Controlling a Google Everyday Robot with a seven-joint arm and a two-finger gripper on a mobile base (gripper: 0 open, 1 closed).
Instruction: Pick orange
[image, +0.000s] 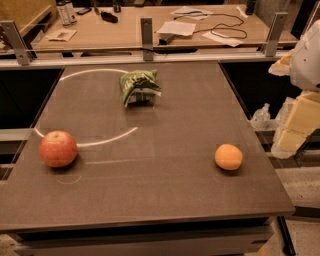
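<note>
The orange (228, 156) is a small, round, bright orange fruit lying on the dark table (165, 200) at the front right. My gripper (296, 124) shows as white and pale yellow parts at the right edge of the camera view. It is off the table's right side, to the right of the orange and higher than it, and it touches nothing.
A larger red-orange apple (58, 148) lies at the front left. A crumpled green bag (139, 87) sits at the back middle. A clear plastic bottle (260, 117) stands beyond the table's right edge. A cluttered wooden desk (125, 30) lies behind a metal rail (150, 59).
</note>
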